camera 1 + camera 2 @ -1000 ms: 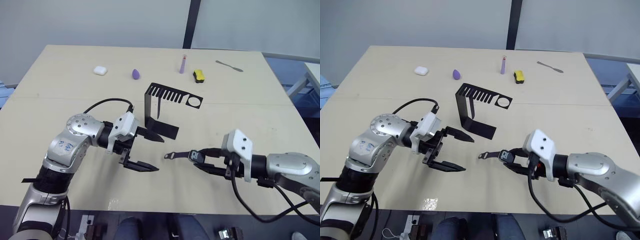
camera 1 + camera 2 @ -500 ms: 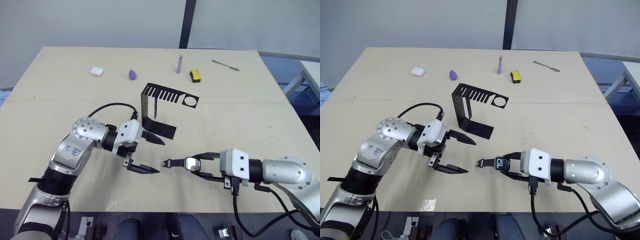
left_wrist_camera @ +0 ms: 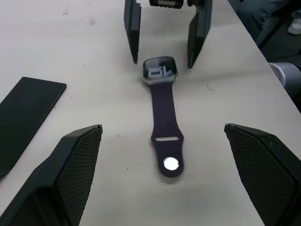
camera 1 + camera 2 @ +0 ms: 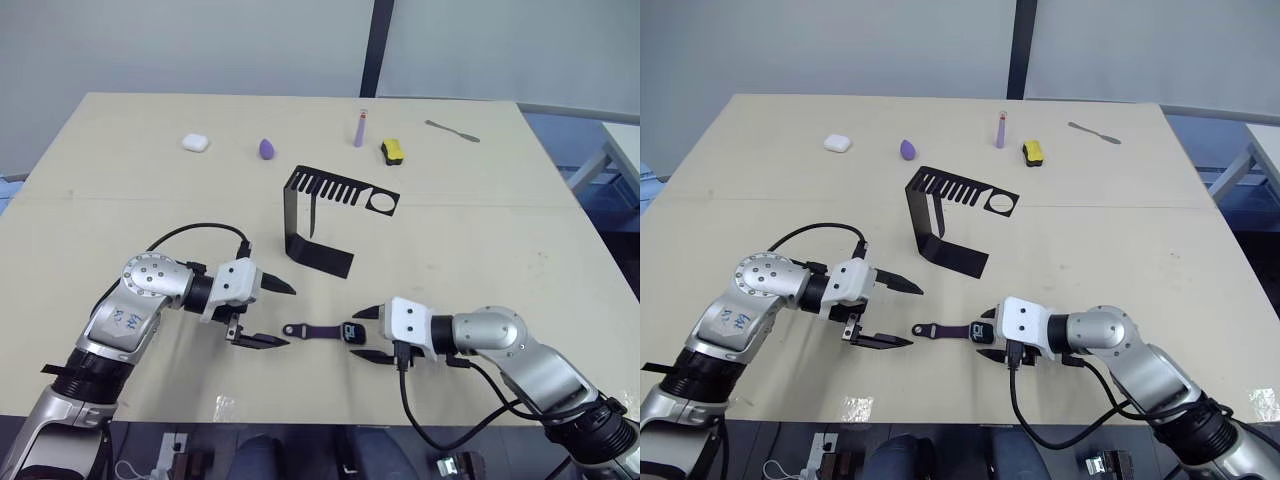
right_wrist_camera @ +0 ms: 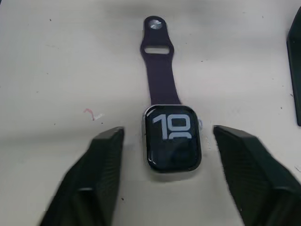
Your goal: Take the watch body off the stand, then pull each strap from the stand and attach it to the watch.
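The watch body (image 4: 351,332) lies face up on the table near its front edge, its screen lit. One dark purple strap (image 4: 311,330) is attached to it and stretches flat toward my left gripper. My right gripper (image 4: 366,333) is open, one finger on either side of the watch body (image 5: 171,143), not touching it. My left gripper (image 4: 277,315) is open at the strap's free end (image 3: 165,129) with nothing in it. The black stand (image 4: 302,218) is behind the watch. A thin dark strip, seemingly the other strap (image 4: 313,217), hangs from its comb arm.
Along the far side of the table lie a white case (image 4: 196,142), a purple egg-shaped piece (image 4: 266,149), an upright lilac tube (image 4: 358,129), a yellow-and-black block (image 4: 391,151) and a metal tool (image 4: 452,131). The table's front edge is close in front of both grippers.
My right gripper carried the watch with its strap to the left, set it on the table and opened. The left gripper drew back a little to the left.
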